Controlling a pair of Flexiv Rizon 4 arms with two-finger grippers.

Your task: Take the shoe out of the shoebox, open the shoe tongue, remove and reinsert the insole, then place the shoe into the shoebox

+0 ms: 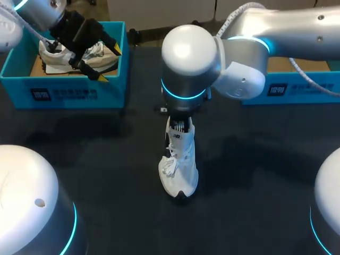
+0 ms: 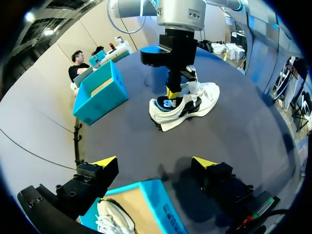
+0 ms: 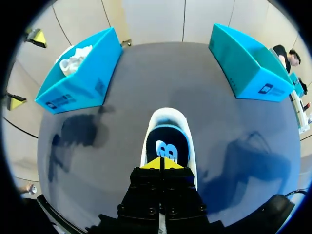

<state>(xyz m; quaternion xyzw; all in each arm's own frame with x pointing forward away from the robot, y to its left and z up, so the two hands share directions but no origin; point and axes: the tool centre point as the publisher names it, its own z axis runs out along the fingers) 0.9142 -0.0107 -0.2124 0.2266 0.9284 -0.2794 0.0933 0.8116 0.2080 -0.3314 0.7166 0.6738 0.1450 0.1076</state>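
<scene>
a white sneaker (image 1: 179, 164) is stood on the dark counter (image 1: 106, 159), with the right claw (image 3: 161, 164) closed at its black insole (image 3: 168, 146). farther back, the left claw (image 2: 155, 163) is held open above a blue shoebox (image 1: 64, 95) containing a second sneaker (image 1: 53, 61).

The dark table (image 1: 265, 180) looks matte, perhaps cloth-covered, and carries soft shadows under even light.

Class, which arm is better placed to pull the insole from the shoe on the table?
Right. The right gripper sits at the shoe's opening, tips together at the blue insole; the left gripper hangs open over the left shoebox, away from it.
</scene>
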